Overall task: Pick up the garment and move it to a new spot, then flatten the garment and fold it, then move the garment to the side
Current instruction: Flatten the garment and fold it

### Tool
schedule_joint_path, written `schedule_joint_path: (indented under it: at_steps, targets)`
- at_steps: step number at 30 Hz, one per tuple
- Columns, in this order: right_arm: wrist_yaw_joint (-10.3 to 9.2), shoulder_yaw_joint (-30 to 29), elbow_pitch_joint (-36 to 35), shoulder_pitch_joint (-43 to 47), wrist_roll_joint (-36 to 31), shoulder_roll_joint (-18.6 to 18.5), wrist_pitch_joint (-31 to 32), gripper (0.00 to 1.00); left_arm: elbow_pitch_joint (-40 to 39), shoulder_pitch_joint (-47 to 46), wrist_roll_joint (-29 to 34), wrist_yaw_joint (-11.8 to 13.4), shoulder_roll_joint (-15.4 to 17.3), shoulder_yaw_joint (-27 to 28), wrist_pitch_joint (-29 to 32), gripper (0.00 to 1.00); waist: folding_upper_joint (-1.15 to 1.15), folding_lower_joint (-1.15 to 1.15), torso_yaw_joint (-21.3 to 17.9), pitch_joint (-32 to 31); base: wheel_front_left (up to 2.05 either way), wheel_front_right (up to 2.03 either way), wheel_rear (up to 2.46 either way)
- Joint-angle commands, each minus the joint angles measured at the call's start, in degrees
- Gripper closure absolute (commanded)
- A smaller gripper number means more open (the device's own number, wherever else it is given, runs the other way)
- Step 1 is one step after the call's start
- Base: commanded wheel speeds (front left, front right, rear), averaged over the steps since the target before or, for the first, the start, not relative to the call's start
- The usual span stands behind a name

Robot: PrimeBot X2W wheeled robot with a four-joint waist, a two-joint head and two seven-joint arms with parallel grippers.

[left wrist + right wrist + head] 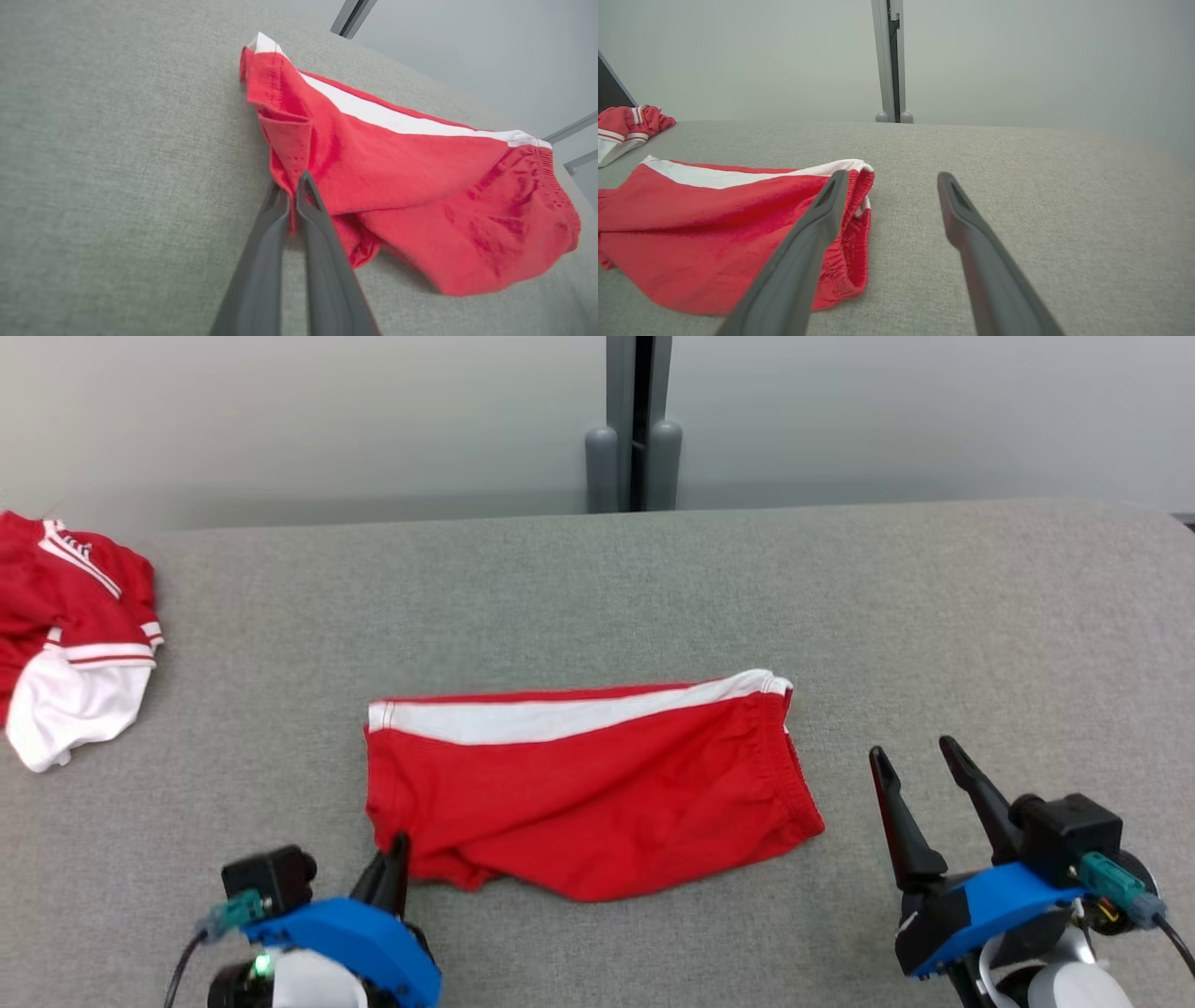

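Note:
The garment is a pair of red shorts with a white side stripe, folded in half on the grey table, waistband to the right. My left gripper is shut on the garment's lower left hem corner, with a fold of red cloth pinched between its fingertips. My right gripper hovers open to the right of the waistband, nothing between its fingers; the garment lies just left of it.
A second red and white garment lies crumpled at the table's far left edge; it also shows in the right wrist view. A grey post stands behind the table's back edge.

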Motion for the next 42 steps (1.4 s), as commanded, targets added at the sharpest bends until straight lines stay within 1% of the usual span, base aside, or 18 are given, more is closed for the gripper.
schedule_joint_path:
  at_steps: [1,5,6,7,11,15,18,21,28,30,35,37,38,42]
  targets:
    - [0.01,-0.4,0.3,1.3,0.6,0.0,-0.4,0.00,-0.3,1.1,-0.4,0.3,-0.2,0.1,-0.5,1.00,0.00,0.00,0.1,-0.5,0.00,0.00,0.00]
    - [0.01,-0.8,1.3,2.5,1.6,0.0,-1.1,0.00,0.5,3.3,-1.4,0.2,-1.1,0.2,-1.7,1.00,0.00,0.00,0.5,-1.3,0.00,0.00,0.00]
    - [0.01,-0.8,1.5,2.6,1.7,0.0,-1.2,0.00,0.8,3.4,-1.4,0.1,-1.1,0.2,-2.1,0.80,0.00,0.00,0.5,-1.5,0.00,0.00,0.00]
    - [0.01,-0.8,2.0,2.9,1.9,0.0,-1.5,0.00,1.4,3.4,-1.2,-0.1,-1.2,0.1,-3.2,0.00,0.00,0.00,0.4,-1.7,0.00,0.00,0.00]
    - [0.01,-0.8,2.8,2.9,2.1,0.0,-1.8,0.00,1.5,1.9,-0.6,-0.8,-1.1,0.9,-7.2,0.00,0.00,0.00,0.3,-2.0,0.00,0.00,0.00]
    - [0.01,-1.2,3.3,2.8,1.8,0.0,-2.1,0.00,0.5,0.6,1.4,-0.3,-0.5,1.6,-12.2,0.00,0.00,0.00,0.3,-2.5,0.00,0.00,0.00]
    - [0.01,-1.8,4.0,2.8,1.5,0.0,-2.4,0.00,-0.7,-0.3,4.0,-0.1,0.1,1.1,-16.4,0.00,0.00,0.00,0.6,-3.4,0.00,0.00,0.00]
    - [0.01,-2.2,4.8,2.7,1.2,0.0,-2.7,0.00,-1.1,-0.3,5.0,0.0,0.0,0.8,-18.1,0.00,0.00,0.00,1.1,-3.9,0.00,0.00,0.00]
    - [0.01,-0.9,7.7,-0.9,2.3,0.0,-1.5,0.00,-0.7,0.6,5.8,0.1,-0.5,-0.2,-19.0,0.00,0.00,0.00,2.7,-4.1,0.00,0.00,0.00]
    - [0.01,-0.2,9.6,-2.7,1.7,0.0,0.6,0.00,-0.6,0.6,6.1,0.2,-0.5,-0.4,-19.2,0.00,0.00,0.00,3.3,-3.9,0.00,0.00,0.00]
    - [0.01,0.4,15.7,-8.6,-0.5,0.0,8.1,0.00,-0.2,-0.2,6.2,0.3,-1.0,-0.8,-19.4,0.00,0.00,0.00,5.7,-3.1,0.00,0.00,0.00]
    - [0.01,-0.7,18.9,-10.4,-1.4,0.0,11.5,0.00,0.0,-0.6,6.5,0.5,-1.0,-1.1,-19.5,0.00,0.00,0.00,6.8,-2.7,0.00,0.00,0.00]
    - [0.01,-1.3,20.5,-11.1,-2.9,0.0,13.5,0.00,0.1,-0.8,6.5,0.6,-1.1,-1.1,-19.6,0.00,0.00,0.00,7.4,-2.5,0.00,0.00,0.00]
    - [0.01,-3.2,24.5,-14.1,-4.5,0.0,17.5,0.00,0.3,-0.9,6.6,1.0,-1.1,-0.8,-19.9,0.00,0.00,0.00,9.5,-1.7,0.00,0.00,0.00]
